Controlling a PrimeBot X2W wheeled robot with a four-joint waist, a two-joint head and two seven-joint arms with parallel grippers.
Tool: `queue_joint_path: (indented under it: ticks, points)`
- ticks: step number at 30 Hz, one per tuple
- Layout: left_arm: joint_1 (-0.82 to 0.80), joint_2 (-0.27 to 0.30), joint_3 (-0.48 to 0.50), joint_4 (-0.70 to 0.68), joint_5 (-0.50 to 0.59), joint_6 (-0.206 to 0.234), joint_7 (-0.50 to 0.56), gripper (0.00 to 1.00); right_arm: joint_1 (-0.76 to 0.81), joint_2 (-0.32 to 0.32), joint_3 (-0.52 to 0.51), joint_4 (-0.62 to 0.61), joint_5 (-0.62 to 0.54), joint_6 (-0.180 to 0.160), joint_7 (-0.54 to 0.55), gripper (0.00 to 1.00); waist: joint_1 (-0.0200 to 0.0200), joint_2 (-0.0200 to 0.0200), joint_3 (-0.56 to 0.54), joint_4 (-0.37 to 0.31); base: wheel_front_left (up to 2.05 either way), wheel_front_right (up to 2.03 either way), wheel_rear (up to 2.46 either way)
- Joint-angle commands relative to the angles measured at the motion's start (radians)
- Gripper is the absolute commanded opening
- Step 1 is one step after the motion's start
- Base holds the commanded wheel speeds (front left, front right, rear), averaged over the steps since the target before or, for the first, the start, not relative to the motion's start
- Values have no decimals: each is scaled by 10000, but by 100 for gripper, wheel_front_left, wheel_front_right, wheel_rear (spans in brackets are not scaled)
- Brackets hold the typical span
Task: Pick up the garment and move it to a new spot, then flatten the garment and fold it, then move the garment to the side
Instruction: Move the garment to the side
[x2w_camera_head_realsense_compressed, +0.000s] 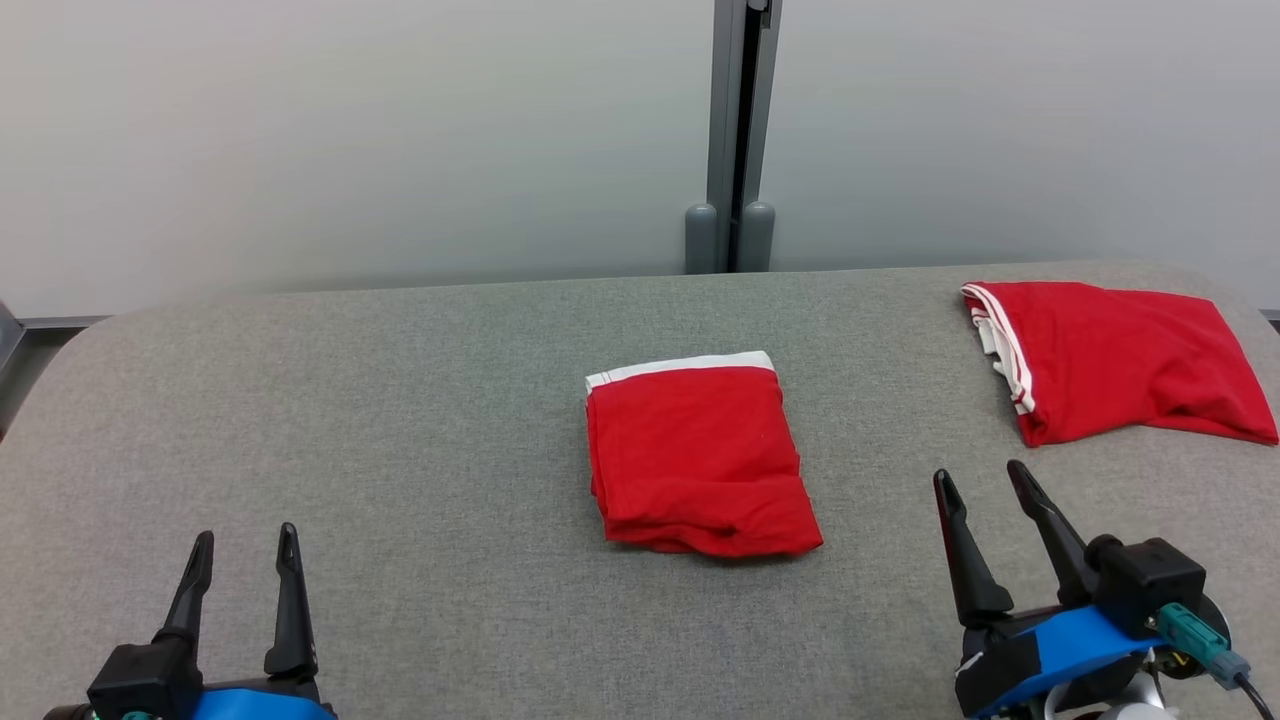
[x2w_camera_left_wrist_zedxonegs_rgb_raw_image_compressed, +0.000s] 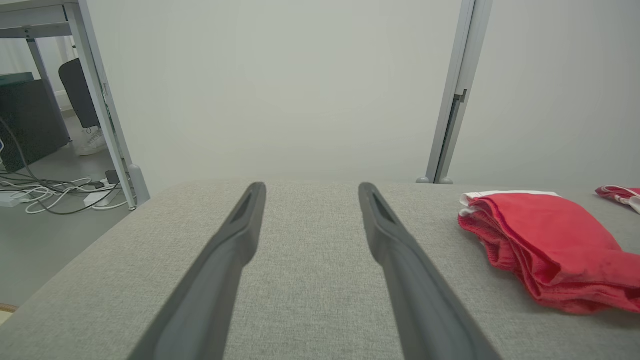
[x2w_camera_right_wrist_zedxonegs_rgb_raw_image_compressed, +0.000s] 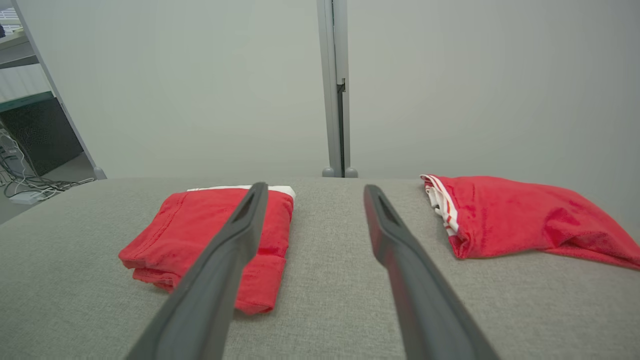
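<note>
A red garment (x2w_camera_head_realsense_compressed: 700, 455) with a white band along its far edge lies folded in a neat rectangle at the middle of the grey table (x2w_camera_head_realsense_compressed: 400, 420). The left wrist view has it at the right (x2w_camera_left_wrist_zedxonegs_rgb_raw_image_compressed: 545, 245), the right wrist view at the left (x2w_camera_right_wrist_zedxonegs_rgb_raw_image_compressed: 200, 235). My left gripper (x2w_camera_head_realsense_compressed: 245, 545) hovers open near the front left, well apart from it, with nothing between its fingers (x2w_camera_left_wrist_zedxonegs_rgb_raw_image_compressed: 310, 190). Open and empty too, my right gripper (x2w_camera_head_realsense_compressed: 980, 478) stands at the front right, to the right of the folded garment (x2w_camera_right_wrist_zedxonegs_rgb_raw_image_compressed: 312, 189).
A second red garment (x2w_camera_head_realsense_compressed: 1110, 360) with red and white trim lies folded at the table's far right, also in the right wrist view (x2w_camera_right_wrist_zedxonegs_rgb_raw_image_compressed: 520, 217). Behind the table runs a pale partition with a grey post (x2w_camera_head_realsense_compressed: 740, 140). Cables (x2w_camera_left_wrist_zedxonegs_rgb_raw_image_compressed: 55, 192) lie on the floor at left.
</note>
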Motion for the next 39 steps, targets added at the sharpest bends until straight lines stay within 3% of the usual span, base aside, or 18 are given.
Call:
queue_joint_path:
  ticks: [1,12,22,31,39]
  points:
    - [34,31,-57,-48,-71,70,-11,100,164,15,3,-45,23,1,45,100,0,-1,1,7,0,0,0]
    - [46,100,-105,-66,-137,122,10,100,115,15,5,-36,157,1,75,100,0,-1,70,31,0,0,0]
    - [-427,103,-266,-58,-276,72,-24,100,-1921,4,40,322,-317,1,292,100,0,-1,512,274,0,0,0]
    - [-1093,9,-453,279,-426,-59,-170,100,-3954,-151,429,2439,-300,1,928,100,0,-1,1216,1004,0,0,0]
    - [-1532,-76,-564,574,-557,-146,-278,100,-4872,-458,406,4644,-336,1,834,100,0,-1,1752,1614,0,0,0]
